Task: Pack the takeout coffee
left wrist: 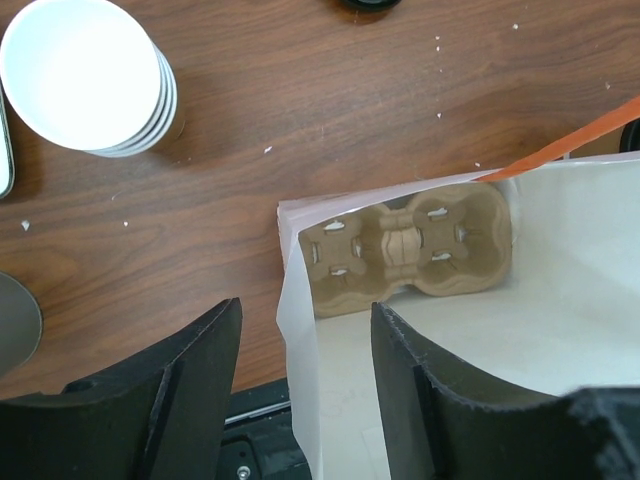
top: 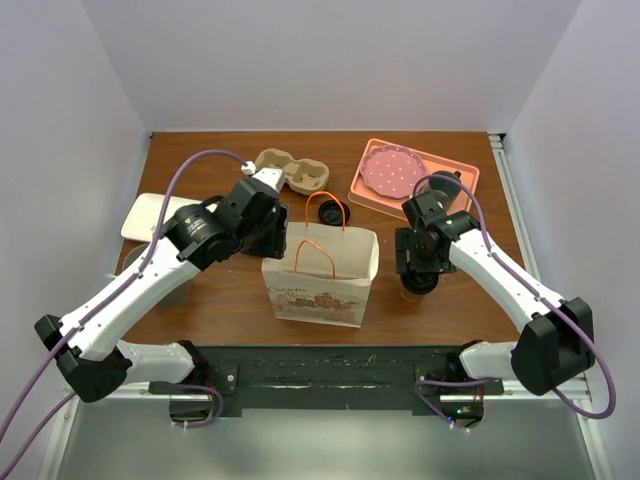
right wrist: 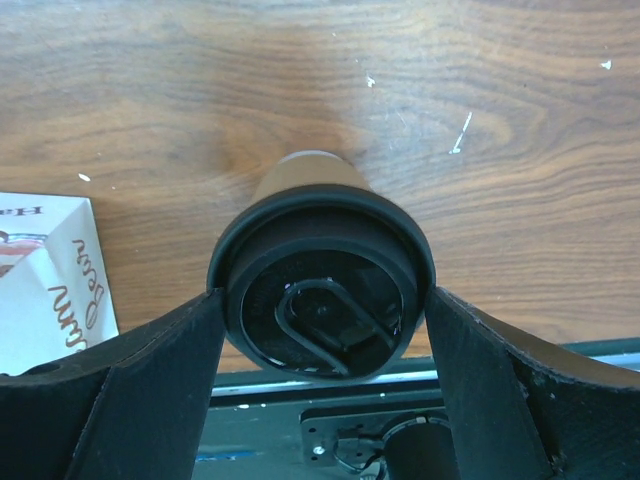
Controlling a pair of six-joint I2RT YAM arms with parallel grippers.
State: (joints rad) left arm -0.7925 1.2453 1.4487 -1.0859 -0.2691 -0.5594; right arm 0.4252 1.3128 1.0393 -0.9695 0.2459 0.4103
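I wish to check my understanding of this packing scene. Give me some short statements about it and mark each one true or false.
1. A pulp cup carrier lies at the bottom of the paper bag. True.
2. The coffee cup is inside the bag. False: it stands on the table, between the fingers of the right pincer.
3. The coffee cup has a black lid on it. True.
4. The stack of white cups has lids. False: they are lidless.
5. The left pincer straddles the bag's wall. True.
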